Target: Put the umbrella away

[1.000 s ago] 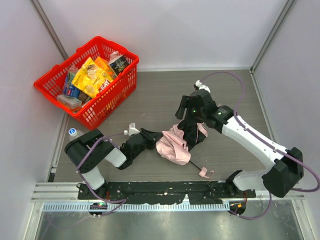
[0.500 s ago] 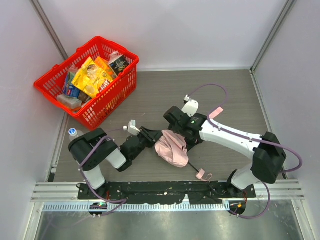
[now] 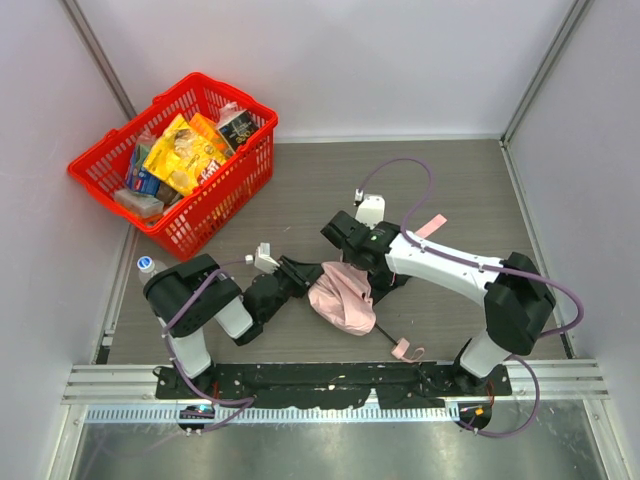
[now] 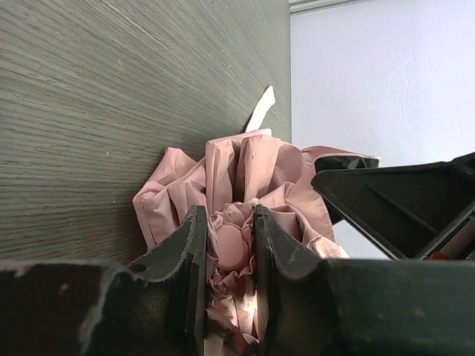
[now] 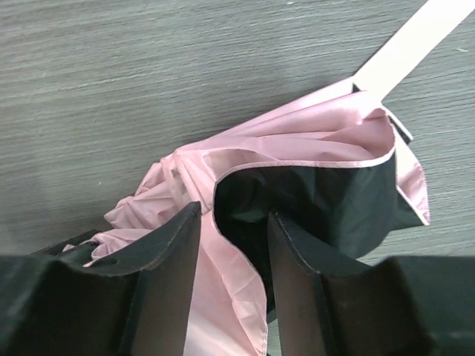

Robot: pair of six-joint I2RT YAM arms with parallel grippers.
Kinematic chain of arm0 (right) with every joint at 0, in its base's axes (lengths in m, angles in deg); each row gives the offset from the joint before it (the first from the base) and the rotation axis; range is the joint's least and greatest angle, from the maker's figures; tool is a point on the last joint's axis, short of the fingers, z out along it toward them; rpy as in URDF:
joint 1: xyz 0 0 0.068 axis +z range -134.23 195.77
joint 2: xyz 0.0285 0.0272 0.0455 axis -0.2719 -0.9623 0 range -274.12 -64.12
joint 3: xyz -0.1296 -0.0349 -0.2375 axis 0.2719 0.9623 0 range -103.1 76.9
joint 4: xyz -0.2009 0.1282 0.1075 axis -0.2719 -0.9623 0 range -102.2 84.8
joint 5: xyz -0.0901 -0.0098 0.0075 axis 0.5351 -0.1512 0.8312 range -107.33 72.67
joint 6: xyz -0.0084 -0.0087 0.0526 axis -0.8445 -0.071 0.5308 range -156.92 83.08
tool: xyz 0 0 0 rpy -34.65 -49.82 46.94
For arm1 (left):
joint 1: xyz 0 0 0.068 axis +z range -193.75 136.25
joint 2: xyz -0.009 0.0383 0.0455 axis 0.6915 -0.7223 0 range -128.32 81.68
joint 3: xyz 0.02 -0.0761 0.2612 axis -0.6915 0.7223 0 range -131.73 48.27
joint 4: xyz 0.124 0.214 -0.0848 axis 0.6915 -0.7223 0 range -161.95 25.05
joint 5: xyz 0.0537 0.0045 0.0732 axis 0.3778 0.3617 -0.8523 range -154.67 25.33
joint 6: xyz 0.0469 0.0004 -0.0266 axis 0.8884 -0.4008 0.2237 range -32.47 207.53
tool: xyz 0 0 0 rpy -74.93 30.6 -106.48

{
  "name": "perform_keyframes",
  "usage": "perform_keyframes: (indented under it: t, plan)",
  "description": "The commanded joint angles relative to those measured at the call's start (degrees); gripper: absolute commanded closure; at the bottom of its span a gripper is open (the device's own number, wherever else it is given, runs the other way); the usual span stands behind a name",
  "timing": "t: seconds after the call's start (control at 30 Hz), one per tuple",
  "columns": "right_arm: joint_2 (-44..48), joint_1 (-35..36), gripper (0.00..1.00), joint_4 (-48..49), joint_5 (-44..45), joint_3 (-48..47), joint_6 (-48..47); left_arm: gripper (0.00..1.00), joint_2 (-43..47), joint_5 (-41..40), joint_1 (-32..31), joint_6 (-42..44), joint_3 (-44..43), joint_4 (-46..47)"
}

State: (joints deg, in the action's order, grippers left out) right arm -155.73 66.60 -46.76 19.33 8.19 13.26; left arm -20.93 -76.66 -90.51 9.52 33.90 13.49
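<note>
**A:** What has changed in the last second?

**B:** The right arm. A second ago it was higher, with its jaws wide open above the canopy. Now it is low, and the right gripper sits on the far side of the umbrella. The bundle looks much the same.

**A:** And for the task?

**B:** I judge they are gathering the canopy, not stowing yet. The umbrella lies mid-table, toward the near edge, with its handle nearest that edge. It is well apart from the red basket in the far left corner.

**A:** The jaws?

**B:** The left gripper is nearly closed, pinching a knot of pink fabric, and it has not shifted. The right one's jaws stand a moderate gap apart, and a fold, pink outside and black inside, runs between them. Whether they pinch it or merely straddle it, I cannot tell.

**A:** What is hidden?

**B:** From above, the right fingertips sit under their own wrist. The shaft shows only a short stretch, the rest buried in cloth. I cannot make out the ribs. The pale strap is cut off by the frame edge.
</note>
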Motion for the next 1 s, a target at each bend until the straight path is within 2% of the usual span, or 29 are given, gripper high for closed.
perform_keyframes:
  t: [0.0, 0.1, 0.17, 0.27, 0.47, 0.53, 0.57, 0.7, 0.8, 0.87, 0.97]
  plan:
    - [-0.6, -1.2, 0.63, 4.8, -5.2, -0.9, -5.5, 1.0, -0.8, -0.4, -0.3, 3.8, 1.3, 2.3]
    - [-0.8, -1.5, 0.66, 4.3, -7.3, -0.2, -5.0, 1.0, -0.8, -0.4, -0.3, 3.6, 1.3, 2.3]
    - [-0.1, -1.4, 0.61, 4.9, -6.9, 0.8, -6.1, 1.0, -0.6, -0.2, -0.3, 3.6, 1.4, 2.2]
    - [-0.1, -1.4, 0.59, 4.4, -6.3, 1.1, -7.9, 1.0, -0.6, -0.1, -0.3, 3.5, 1.3, 1.6]
    - [0.4, -1.3, 0.78, 6.2, -6.8, 3.0, -10.1, 1.0, -1.3, 0.2, -0.4, 3.0, 0.6, 1.5]
    - [0.6, -1.3, 0.96, 8.3, -6.8, 4.0, -11.4, 1.0, -1.8, 0.1, -0.4, 2.5, 0.6, 1.6]
    - [1.4, -1.3, 0.99, 9.5, -7.0, 5.1, -11.7, 1.0, -1.9, 0.2, -0.4, 2.3, 0.6, 1.6]
    - [12.6, -1.3, 0.99, 26.2, -10.9, 13.7, -8.8, 1.0, -2.2, -0.4, -0.4, 1.6, 0.9, 1.8]
    - [23.8, -1.4, 0.99, 48.0, -15.7, 23.8, -2.4, 1.0, -2.0, -0.8, -0.4, 1.4, 1.3, 1.7]
    - [30.4, -1.7, 0.99, 54.0, -14.8, 30.3, 3.1, 1.0, -2.0, -1.0, -0.4, 1.0, 1.4, 1.7]
    - [39.3, -1.8, 0.99, 55.3, -13.0, 37.4, 9.1, 1.0, -2.2, -1.0, -0.5, 0.9, 1.3, 1.8]
